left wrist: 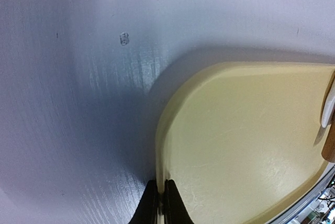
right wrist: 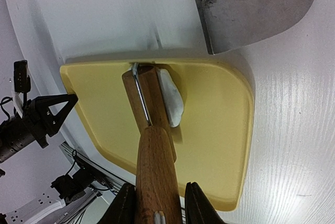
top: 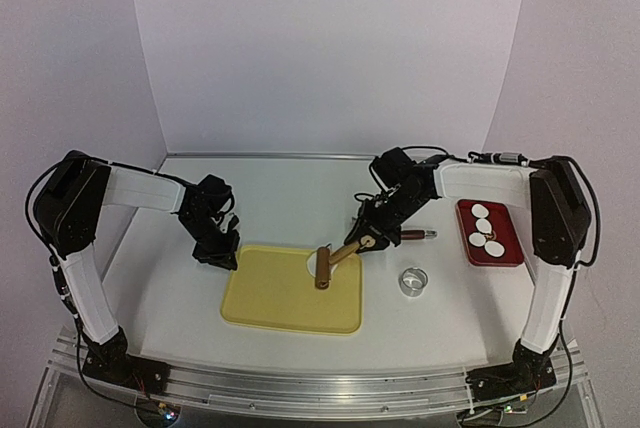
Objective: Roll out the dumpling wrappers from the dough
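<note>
print on grey metal scraper [right wrist: 246, 9] unreadable. white table [top: 290, 198], white walls [top: 330, 48]. thin round white dumpling wrappers [top: 484, 227] on red tray [top: 508, 228], r side. l gripper [left wrist: 161, 203] pinches yellow tray [left wrist: 235, 145] rim; r gripper [right wrist: 159, 203] clamps wooden roller [right wrist: 154, 150] handle.

A round metal ring cutter [top: 413, 288] stands on the white table [top: 170, 288]; a flat grey metal scraper blade [right wrist: 251, 4] lies there too.
</note>
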You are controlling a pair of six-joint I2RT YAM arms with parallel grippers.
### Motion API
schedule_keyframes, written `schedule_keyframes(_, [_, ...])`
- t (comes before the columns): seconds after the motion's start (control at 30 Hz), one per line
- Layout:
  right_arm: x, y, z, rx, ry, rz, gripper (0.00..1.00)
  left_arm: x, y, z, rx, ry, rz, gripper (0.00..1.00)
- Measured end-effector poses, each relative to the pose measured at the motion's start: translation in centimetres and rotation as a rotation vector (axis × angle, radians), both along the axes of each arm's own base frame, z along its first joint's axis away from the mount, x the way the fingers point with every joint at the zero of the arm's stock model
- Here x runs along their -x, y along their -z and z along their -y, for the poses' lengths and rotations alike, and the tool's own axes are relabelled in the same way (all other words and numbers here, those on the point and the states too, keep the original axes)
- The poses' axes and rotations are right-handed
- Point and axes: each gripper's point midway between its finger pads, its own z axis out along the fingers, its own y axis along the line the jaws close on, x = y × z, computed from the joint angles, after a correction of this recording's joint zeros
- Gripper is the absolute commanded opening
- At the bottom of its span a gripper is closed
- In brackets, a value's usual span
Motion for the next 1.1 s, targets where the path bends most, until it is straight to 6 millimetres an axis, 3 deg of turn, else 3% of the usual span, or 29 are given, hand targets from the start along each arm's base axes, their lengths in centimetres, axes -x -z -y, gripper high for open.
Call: schedule_keyframes(1.1, [-0.1, 1.7, -1.7, -0.008, -0.127, -0.047, 0.00, -0.1, 0.1, 0.0, 0.002, -0.018, -0.008, 0.00])
